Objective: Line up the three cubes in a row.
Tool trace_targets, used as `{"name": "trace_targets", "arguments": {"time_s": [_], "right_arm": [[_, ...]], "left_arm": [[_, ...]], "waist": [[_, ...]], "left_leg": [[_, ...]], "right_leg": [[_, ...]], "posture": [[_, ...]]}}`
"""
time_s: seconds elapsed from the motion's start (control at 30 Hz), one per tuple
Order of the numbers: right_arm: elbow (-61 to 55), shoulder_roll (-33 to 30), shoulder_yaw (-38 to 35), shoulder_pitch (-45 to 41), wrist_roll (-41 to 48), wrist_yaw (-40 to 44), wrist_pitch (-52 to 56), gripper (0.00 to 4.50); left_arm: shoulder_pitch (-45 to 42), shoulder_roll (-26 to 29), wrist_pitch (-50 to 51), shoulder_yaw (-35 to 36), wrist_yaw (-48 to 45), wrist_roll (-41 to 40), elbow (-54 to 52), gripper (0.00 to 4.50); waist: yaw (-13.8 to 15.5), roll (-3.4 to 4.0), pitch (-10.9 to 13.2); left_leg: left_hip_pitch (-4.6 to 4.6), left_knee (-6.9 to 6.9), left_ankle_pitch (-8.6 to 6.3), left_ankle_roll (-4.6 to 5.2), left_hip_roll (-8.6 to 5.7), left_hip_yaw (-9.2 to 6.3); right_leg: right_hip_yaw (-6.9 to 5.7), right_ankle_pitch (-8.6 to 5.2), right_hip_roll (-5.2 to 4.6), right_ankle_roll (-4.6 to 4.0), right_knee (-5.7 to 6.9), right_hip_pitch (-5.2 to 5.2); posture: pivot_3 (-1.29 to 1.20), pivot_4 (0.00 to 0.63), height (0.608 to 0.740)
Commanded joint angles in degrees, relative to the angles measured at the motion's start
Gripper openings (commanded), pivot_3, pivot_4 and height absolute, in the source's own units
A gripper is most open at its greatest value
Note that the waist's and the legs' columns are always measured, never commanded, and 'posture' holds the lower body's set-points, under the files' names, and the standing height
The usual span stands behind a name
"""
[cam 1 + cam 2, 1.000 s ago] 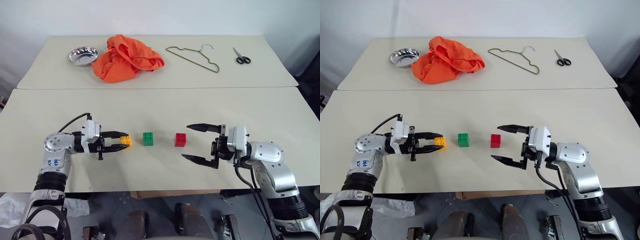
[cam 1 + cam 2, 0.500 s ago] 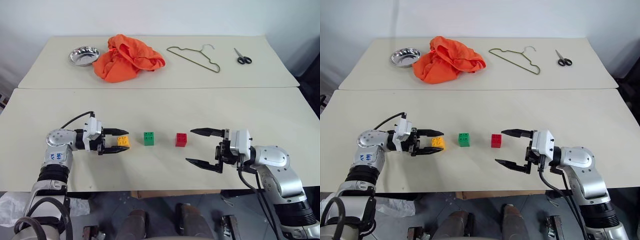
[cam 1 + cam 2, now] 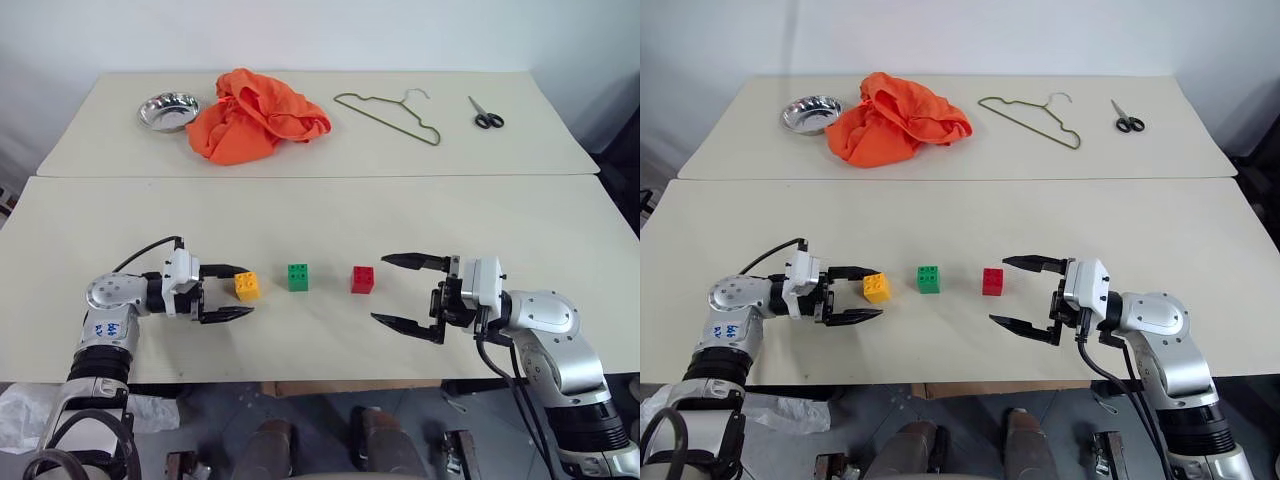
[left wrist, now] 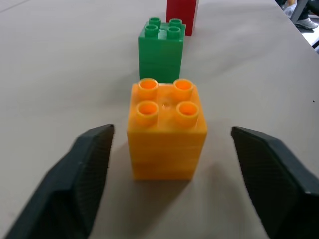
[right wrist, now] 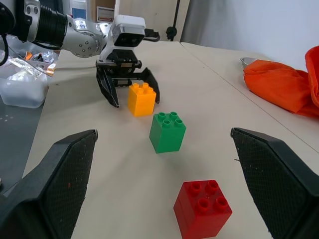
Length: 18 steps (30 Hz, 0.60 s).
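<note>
I have the left gripper (image 3: 240, 291) low over the near table, its black fingers parted with gaps on both sides of the small yellow-orange studded plastic cube (image 3: 247, 286), which sits free between the fingertips. Just beyond it, away from that gripper, stands the green studded plastic cube (image 3: 297, 277), then the red studded plastic cube (image 3: 362, 279), roughly in one line. My right gripper (image 3: 392, 291) hangs wide open and empty, just beside the red cube without touching it
</note>
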Motion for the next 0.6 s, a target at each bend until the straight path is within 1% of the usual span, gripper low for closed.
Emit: {"name": "trace_targets", "arguments": {"time_s": [0.03, 0.13, 0.17, 0.27, 0.4, 0.6], "right_arm": [[-0.26, 0.01, -0.33, -0.99, 0.63, 0.60, -0.92, 4.50], [0.32, -0.39, -0.65, -1.33, 0.67, 1.26, -1.03, 4.50], [0.48, -0.59, -0.80, -1.36, 0.64, 1.49, -1.01, 4.50], [0.30, -1.47, -1.76, -0.70, 0.64, 1.88, -1.05, 4.50], [-0.19, -2.03, -2.29, 0.11, 0.68, 1.68, -1.04, 4.50], [-0.61, -3.07, -3.22, 1.52, 0.67, 1.37, -1.10, 4.50]], "left_arm": [[-1.85, 0.88, -0.87, 0.66, -0.31, 0.29, 0.61, 2.58], [-4.58, 0.67, -2.95, -0.04, -1.44, 1.62, 4.80, 1.63], [-5.81, 0.63, -3.88, -0.26, -1.91, 2.17, 6.68, 1.47], [-10.70, 0.57, -7.38, -1.49, -4.15, 4.67, 13.35, 1.48], [-14.37, 0.16, -9.70, -2.36, -7.48, 5.92, 18.97, 1.48], [-17.12, -0.22, -12.04, -3.62, -9.80, 7.20, 23.17, 1.48]], "waist": [[0.00, 0.00, 0.00], [0.04, 0.00, 0.00], [0.04, 0.00, 0.00], [0.06, 0.00, 0.00], [0.00, 0.00, 0.00], [-0.02, 0.00, 0.00]], "left_leg": [[0.00, 0.00, 0.00, 0.00, 0.00, 0.00], [0.00, 0.00, 0.00, 0.00, -0.01, 0.00], [0.00, 0.01, 0.00, 0.00, -0.01, 0.00], [0.00, 0.01, 0.00, 0.01, -0.05, 0.01], [-0.01, 0.01, 0.00, 0.05, -0.09, 0.03], [-0.01, 0.02, 0.01, 0.06, -0.08, 0.04]], "right_leg": [[0.00, 0.00, 0.00, 0.00, 0.00, 0.00], [-0.03, 0.00, 0.02, 0.00, 0.00, 0.00], [-0.02, 0.00, 0.03, 0.00, 0.00, 0.00], [-0.04, 0.00, 0.13, 0.00, 0.03, 0.00], [-0.05, 0.01, 0.19, 0.01, 0.04, 0.00], [-0.03, 0.01, 0.17, 0.02, 0.09, -0.01]], "posture": [[0.00, 0.150, 0.740], [0.00, 0.150, 0.740], [0.00, 0.150, 0.740], [0.00, 0.150, 0.740], [0.00, 0.150, 0.740], [0.00, 0.150, 0.740]]}}
